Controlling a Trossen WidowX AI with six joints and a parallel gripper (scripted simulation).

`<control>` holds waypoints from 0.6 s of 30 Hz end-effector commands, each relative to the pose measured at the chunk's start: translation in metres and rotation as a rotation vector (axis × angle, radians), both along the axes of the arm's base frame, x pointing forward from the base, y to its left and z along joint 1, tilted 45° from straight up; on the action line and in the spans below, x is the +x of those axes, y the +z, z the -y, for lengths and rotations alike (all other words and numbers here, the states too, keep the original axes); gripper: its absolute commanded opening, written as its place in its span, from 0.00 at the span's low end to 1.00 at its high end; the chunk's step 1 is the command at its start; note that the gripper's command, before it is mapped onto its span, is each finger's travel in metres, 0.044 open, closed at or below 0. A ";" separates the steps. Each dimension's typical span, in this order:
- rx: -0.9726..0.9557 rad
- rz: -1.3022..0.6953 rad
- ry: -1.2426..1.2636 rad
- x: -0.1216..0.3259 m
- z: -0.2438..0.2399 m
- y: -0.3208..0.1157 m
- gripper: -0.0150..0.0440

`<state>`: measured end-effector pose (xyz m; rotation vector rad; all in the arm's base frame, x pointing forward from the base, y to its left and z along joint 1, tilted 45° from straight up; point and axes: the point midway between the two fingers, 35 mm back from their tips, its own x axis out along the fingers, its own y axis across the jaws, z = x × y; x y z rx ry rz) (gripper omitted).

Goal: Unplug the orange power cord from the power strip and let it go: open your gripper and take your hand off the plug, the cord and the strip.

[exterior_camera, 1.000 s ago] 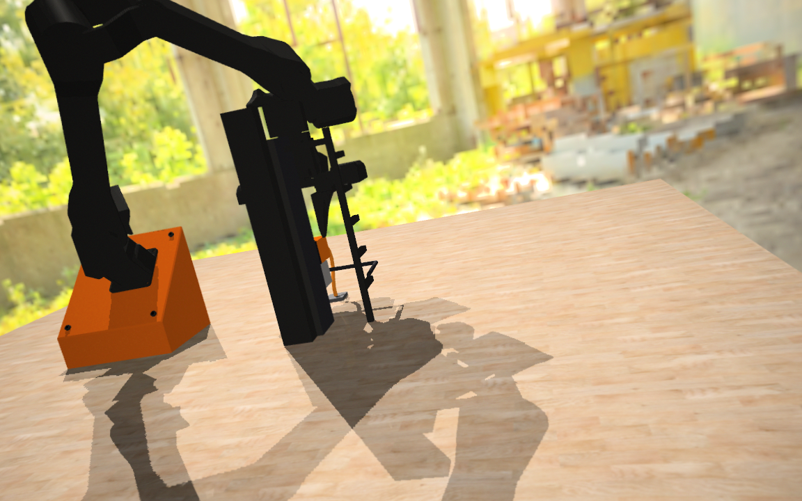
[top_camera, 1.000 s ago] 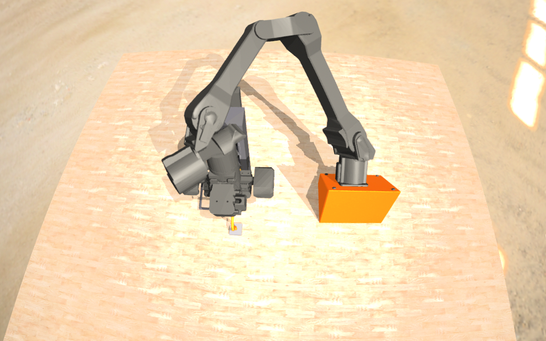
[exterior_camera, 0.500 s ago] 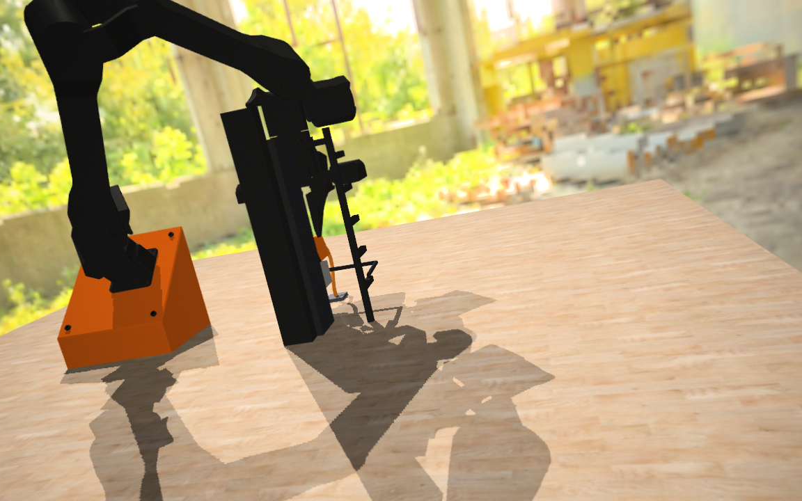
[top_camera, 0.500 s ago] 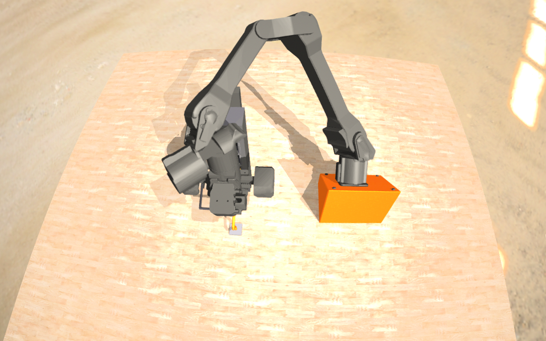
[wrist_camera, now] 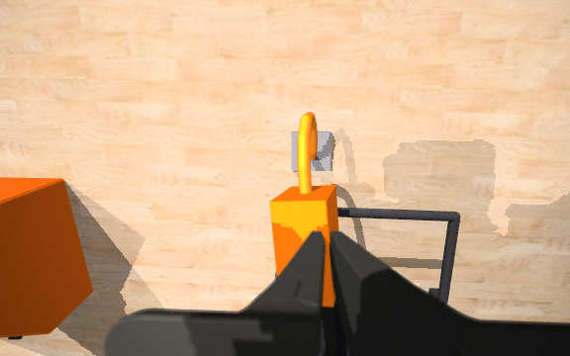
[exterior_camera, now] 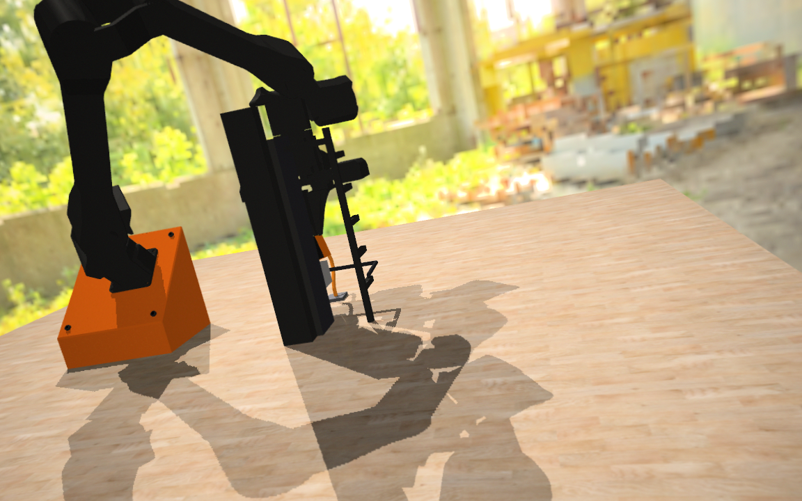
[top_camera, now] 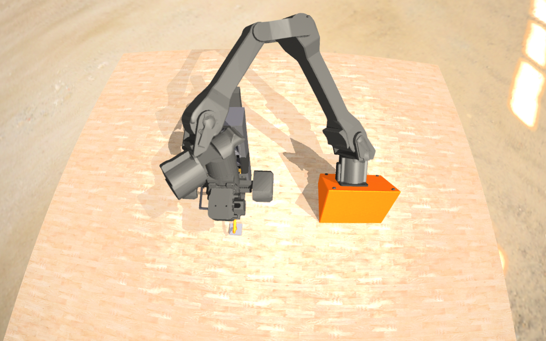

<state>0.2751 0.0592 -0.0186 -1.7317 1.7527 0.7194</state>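
From the top view, the wrist body covers almost everything: the gripper (top_camera: 229, 217) points straight down and its fingertips are hidden, the plug is not visible at all, and only a short bit of orange cord (top_camera: 235, 226) peeks out, running forward to a small grey block (top_camera: 234, 231) on the table. The power strip (top_camera: 243, 127) shows as a dark slab behind the wrist. The exterior view gives the key relation: the strip (exterior_camera: 279, 236) stands upright with a slight lean, the plug (exterior_camera: 323, 248) sits on its front face and juts sideways, and the tool comes at it from above, so the pull has to go out away from that face, not upward. The backlight turns arm and strip black, so whether the prongs are seated is hard to make out. In the wrist view the gripper (wrist_camera: 327, 238) is pinched nearly together, with a sliver of orange in the slit, so I read it as nearly shut above the plug (wrist_camera: 301, 218), not gripping it. The cord (wrist_camera: 307, 148) arcs from the plug's far end to the grey block (wrist_camera: 321, 148). The strip itself is cut off below the fingers.
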 end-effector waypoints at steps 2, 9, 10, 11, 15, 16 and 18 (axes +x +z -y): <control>0.005 0.000 -0.005 0.000 -0.008 -0.008 0.25; 0.006 0.000 -0.004 0.000 -0.016 -0.016 0.25; 0.006 0.000 -0.004 0.000 -0.017 -0.017 0.25; 0.006 0.000 -0.004 0.000 -0.018 -0.018 0.25; 0.006 0.000 -0.003 -0.001 -0.023 -0.023 0.25; 0.006 0.000 -0.003 -0.002 -0.024 -0.024 0.25; 0.006 0.000 -0.003 -0.002 -0.026 -0.026 0.25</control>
